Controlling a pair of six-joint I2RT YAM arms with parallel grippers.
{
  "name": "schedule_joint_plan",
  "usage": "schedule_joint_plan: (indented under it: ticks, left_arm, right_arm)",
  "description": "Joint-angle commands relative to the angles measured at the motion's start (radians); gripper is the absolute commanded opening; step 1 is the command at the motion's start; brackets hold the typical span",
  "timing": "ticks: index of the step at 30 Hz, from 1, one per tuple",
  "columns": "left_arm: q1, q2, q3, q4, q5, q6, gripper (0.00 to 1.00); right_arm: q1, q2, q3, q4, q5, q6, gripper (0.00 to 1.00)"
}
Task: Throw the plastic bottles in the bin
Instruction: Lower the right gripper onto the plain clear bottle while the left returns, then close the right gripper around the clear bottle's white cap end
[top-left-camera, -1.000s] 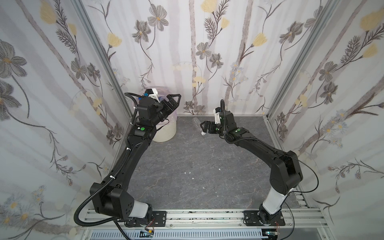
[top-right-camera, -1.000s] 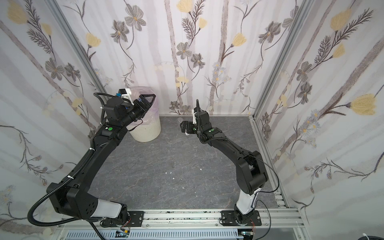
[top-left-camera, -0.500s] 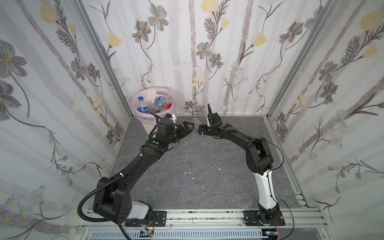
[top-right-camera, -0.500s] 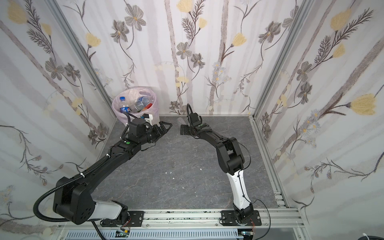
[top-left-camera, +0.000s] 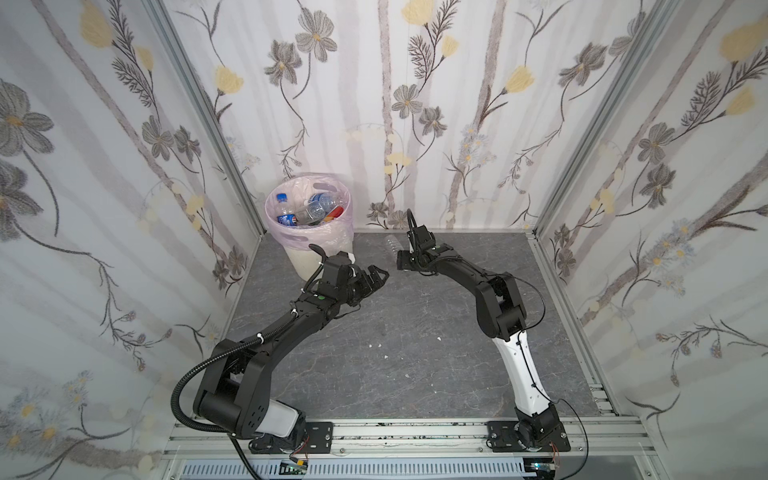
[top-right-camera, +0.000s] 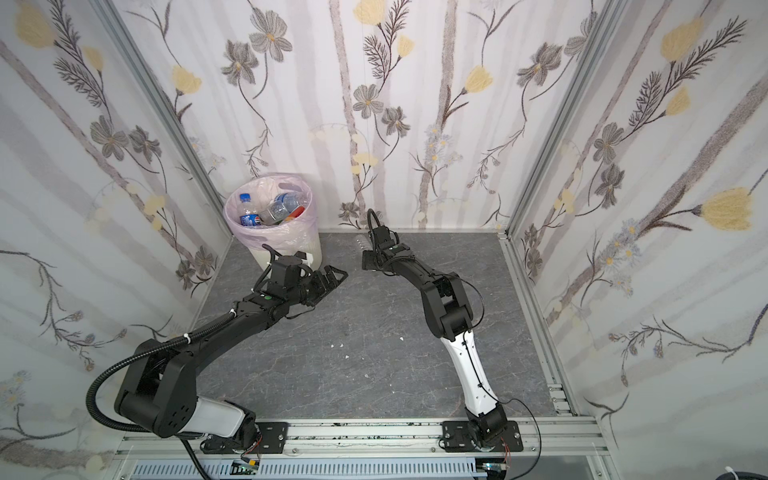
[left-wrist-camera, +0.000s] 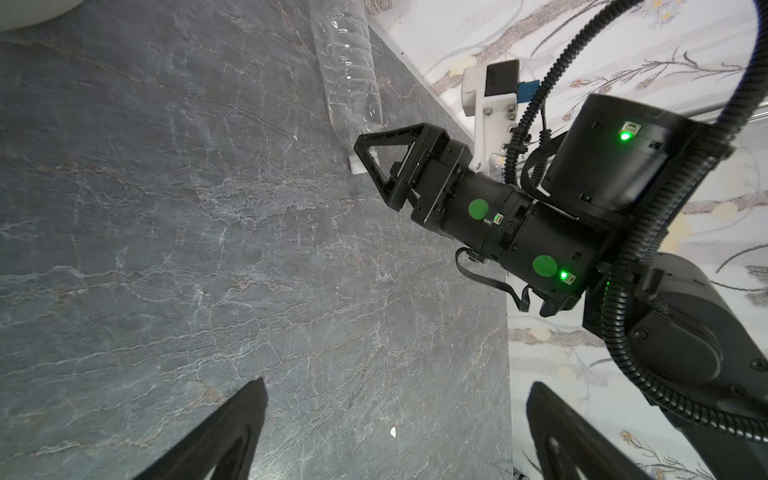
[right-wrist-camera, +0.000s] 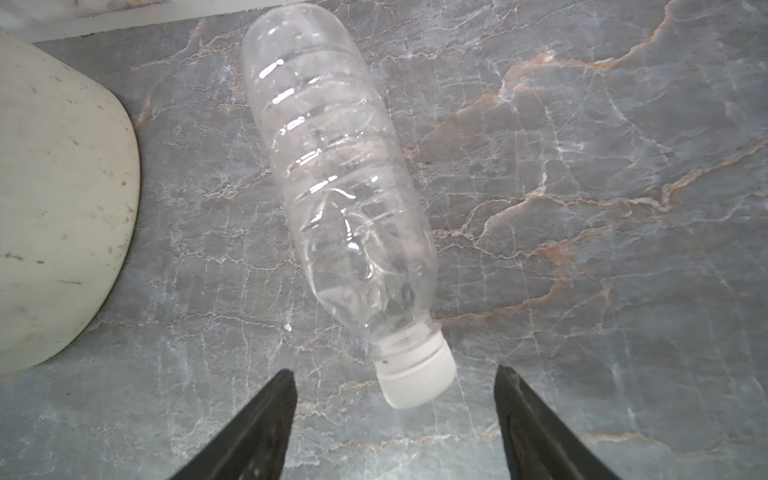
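Note:
The cream bin (top-left-camera: 302, 259) (top-right-camera: 266, 255) with its pink liner stands in the back left corner and holds several plastic bottles (top-left-camera: 309, 210) (top-right-camera: 272, 212). One clear bottle (top-left-camera: 390, 242) (top-right-camera: 360, 241) (left-wrist-camera: 348, 70) (right-wrist-camera: 340, 187) with a white cap lies on the floor near the back wall. My right gripper (top-left-camera: 400, 262) (top-right-camera: 365, 262) (left-wrist-camera: 365, 151) (right-wrist-camera: 395, 372) is low at the cap end, open, its tips on either side of the cap without touching it. My left gripper (top-left-camera: 377, 275) (top-right-camera: 337, 275) (left-wrist-camera: 397, 384) is open and empty, just in front of the bin.
The bin's base (right-wrist-camera: 62, 187) lies close beside the bottle. Patterned walls enclose the floor on three sides, the back wall (top-left-camera: 415, 124) right behind the bottle. Small white crumbs (top-left-camera: 378, 345) dot the floor. A metal rail (top-left-camera: 415, 432) carries both arm bases in front.
My left arm came down from over the bin to the floor in front of it. My right gripper dropped to the floor at the bottle's cap, and its jaws narrowed.

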Motion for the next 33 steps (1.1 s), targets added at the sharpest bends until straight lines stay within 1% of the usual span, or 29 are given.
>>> schedule_joint_plan:
  ticks: [1,6,9,12,18,22,28,31,33]
  left_arm:
    - [0.004,0.01,-0.008,0.069,0.013,-0.005,1.0]
    - [0.005,0.018,-0.028,0.107,0.026,-0.016,1.0]
    - [0.018,0.024,-0.056,0.151,0.043,-0.042,1.0]
    - [0.024,0.026,-0.065,0.159,0.05,-0.044,1.0]
    - [0.04,0.029,-0.071,0.163,0.055,-0.033,1.0]
    - [0.044,0.039,-0.07,0.164,0.06,-0.029,1.0]
    - [0.05,0.043,-0.087,0.168,0.056,-0.031,1.0]
    - [0.055,0.048,-0.09,0.172,0.062,-0.031,1.0]
    - [0.058,0.051,-0.089,0.173,0.066,-0.03,1.0]
  right_arm:
    - [-0.002,0.021,0.04,-0.022,0.013,-0.017,0.73]
    - [-0.004,0.066,0.13,-0.105,-0.004,-0.034,0.72]
    - [-0.005,0.104,0.192,-0.154,-0.015,-0.046,0.66]
    - [-0.013,0.13,0.238,-0.193,-0.048,-0.046,0.64]
    - [-0.016,0.135,0.248,-0.202,-0.061,-0.057,0.64]
    - [-0.016,0.143,0.264,-0.22,-0.065,-0.06,0.62]
    - [-0.018,0.185,0.35,-0.27,-0.098,-0.061,0.57]
    - [-0.018,0.187,0.351,-0.272,-0.1,-0.062,0.54]
    - [-0.019,0.187,0.351,-0.276,-0.103,-0.061,0.5]
